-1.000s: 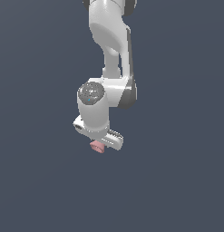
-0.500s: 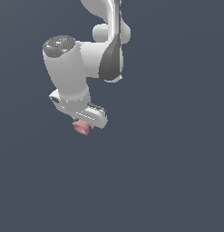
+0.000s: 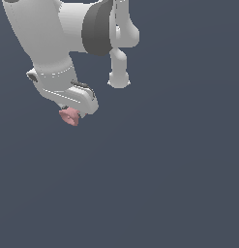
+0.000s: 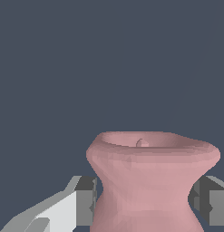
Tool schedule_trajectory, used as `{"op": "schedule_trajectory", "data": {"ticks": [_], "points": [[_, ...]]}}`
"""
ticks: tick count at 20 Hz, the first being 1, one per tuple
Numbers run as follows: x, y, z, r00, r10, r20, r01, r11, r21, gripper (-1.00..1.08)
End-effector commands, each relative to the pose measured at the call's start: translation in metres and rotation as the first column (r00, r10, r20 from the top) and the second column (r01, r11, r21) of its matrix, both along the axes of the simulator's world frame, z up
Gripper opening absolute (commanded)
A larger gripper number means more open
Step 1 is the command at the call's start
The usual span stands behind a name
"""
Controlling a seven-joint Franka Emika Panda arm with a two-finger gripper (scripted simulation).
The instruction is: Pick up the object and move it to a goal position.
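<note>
The object (image 3: 69, 116) is a small matte pink spool with flared ends, hanging just under the white hand of the arm at the exterior view's upper left. My gripper (image 3: 71, 112) is shut on it, and the hand hides the fingertips in that view. In the wrist view the pink object (image 4: 152, 181) fills the lower middle, its narrow waist pinched between the two grey fingers (image 4: 86, 199), one on each side. Its flared rim faces the top of the view, tilted toward the camera.
The white arm (image 3: 48, 43) with a dark grey joint band (image 3: 97, 29) fills the exterior view's upper left. Behind it a plain dark blue-grey background (image 3: 179, 169) runs across both views, with no other object showing.
The arm has carried the pink object up and toward the exterior view's left over the last second. The hand appears much larger in frame now. The grip on the object has held.
</note>
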State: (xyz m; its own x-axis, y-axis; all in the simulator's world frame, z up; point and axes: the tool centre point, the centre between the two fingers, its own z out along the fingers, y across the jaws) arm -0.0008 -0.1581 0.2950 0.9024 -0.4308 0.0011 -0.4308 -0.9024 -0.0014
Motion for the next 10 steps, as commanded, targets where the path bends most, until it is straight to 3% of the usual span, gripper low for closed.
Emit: {"op": "schedule_trajectory", "data": {"ticks": [1, 10], "points": [[-0.0043, -0.0067, 0.0112, 1.000, 0.001, -0.002, -0.001, 1.000, 0.000, -1.00], [-0.0044, -0.0108, 0.0168, 1.000, 0.001, -0.002, -0.001, 1.000, 0.000, -1.00]]}}
